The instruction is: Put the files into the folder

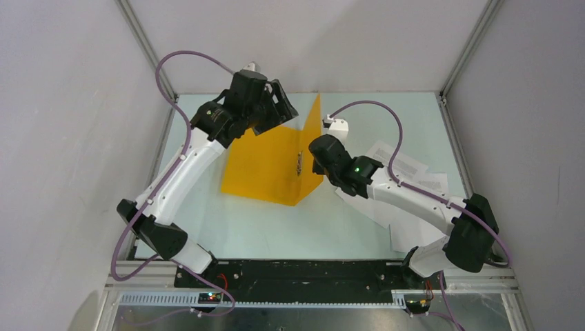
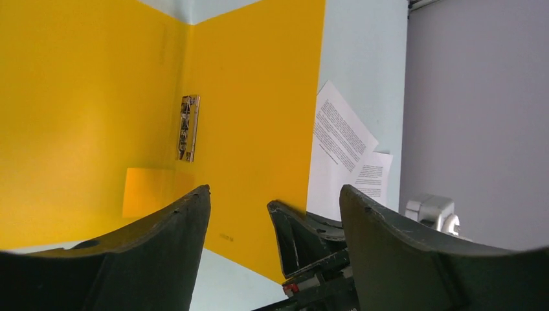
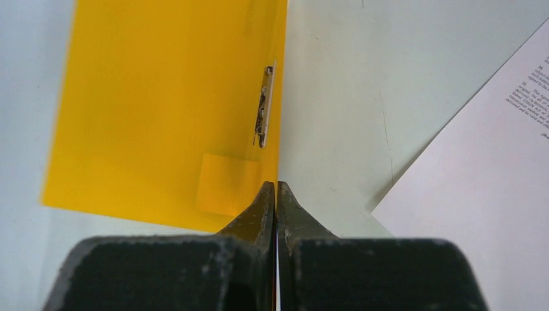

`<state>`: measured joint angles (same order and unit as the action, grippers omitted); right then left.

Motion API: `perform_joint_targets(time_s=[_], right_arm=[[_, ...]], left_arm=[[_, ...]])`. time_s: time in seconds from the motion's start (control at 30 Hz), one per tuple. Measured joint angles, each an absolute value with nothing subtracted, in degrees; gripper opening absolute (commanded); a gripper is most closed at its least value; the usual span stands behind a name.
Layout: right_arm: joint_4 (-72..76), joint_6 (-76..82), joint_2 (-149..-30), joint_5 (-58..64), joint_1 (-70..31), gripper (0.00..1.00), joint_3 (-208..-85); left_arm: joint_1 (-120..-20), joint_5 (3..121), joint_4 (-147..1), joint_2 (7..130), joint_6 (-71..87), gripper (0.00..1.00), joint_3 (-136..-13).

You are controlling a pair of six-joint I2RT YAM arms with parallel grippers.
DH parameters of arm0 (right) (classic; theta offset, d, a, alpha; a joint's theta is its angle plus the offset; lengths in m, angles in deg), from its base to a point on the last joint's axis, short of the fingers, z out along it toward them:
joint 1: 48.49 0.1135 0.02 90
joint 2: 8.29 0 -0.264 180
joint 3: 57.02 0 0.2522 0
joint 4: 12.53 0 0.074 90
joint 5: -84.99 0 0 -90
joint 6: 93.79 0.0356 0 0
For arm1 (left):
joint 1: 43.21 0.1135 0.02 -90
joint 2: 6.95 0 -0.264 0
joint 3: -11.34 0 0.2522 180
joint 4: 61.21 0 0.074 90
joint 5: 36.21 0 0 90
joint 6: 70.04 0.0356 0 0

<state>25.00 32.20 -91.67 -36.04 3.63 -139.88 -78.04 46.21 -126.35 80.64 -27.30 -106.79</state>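
The orange-yellow folder [image 1: 262, 169] lies open on the table, one cover flat and the other cover [image 1: 314, 127] standing upright. A metal clip [image 1: 299, 163] sits by the spine; it also shows in the left wrist view [image 2: 188, 127] and the right wrist view [image 3: 264, 107]. My right gripper [image 1: 321, 150] is shut on the free edge of the upright cover [image 3: 277, 188]. My left gripper [image 1: 279, 103] is open and empty above the folder's far edge [image 2: 275, 191]. The files [image 1: 407, 176] lie spread on the table to the right, partly under my right arm [image 3: 479, 194].
Grey walls close in on both sides, with aluminium posts at the back corners [image 1: 141, 41] [image 1: 469, 48]. A black base rail [image 1: 296, 272] runs along the near edge. A lighter rectangular patch [image 3: 226, 184] shows on the flat cover.
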Motion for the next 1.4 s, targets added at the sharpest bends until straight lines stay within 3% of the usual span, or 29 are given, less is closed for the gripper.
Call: perform_joint_targets(time_s=[0.2,0.57,0.93,1.07,1.23,1.4], right_arm=[[21.8,32.2,-90.1,-32.6,1.4,0.00,-137.3],[9.1,32.6,-84.4,-14.8,-5.6,0.00,-123.6],[5.1,30.9,-84.7,-2.9,-11.4,0.10,-111.9],[4.7,30.2,-89.6,-2.9,-13.2,0.25,-112.7],[5.9,29.7,-96.6,-5.5,-13.5,0.53,-117.1],[11.4,28.5,-98.2,-12.3,-13.7,0.67,-121.5]], left_arm=[[-77.7,44.5,-125.0,81.2,-28.2,0.74,-101.5],[-76.6,41.1,-118.6,84.7,-27.0,0.64,-77.3],[-75.8,40.1,-108.7,96.2,-21.5,0.64,-75.3],[-73.0,39.6,-106.1,96.8,-20.4,0.67,-72.3],[-71.0,40.4,-103.7,97.5,-20.0,0.69,-69.8],[-70.9,40.4,-102.9,98.9,-20.8,0.68,-69.6]])
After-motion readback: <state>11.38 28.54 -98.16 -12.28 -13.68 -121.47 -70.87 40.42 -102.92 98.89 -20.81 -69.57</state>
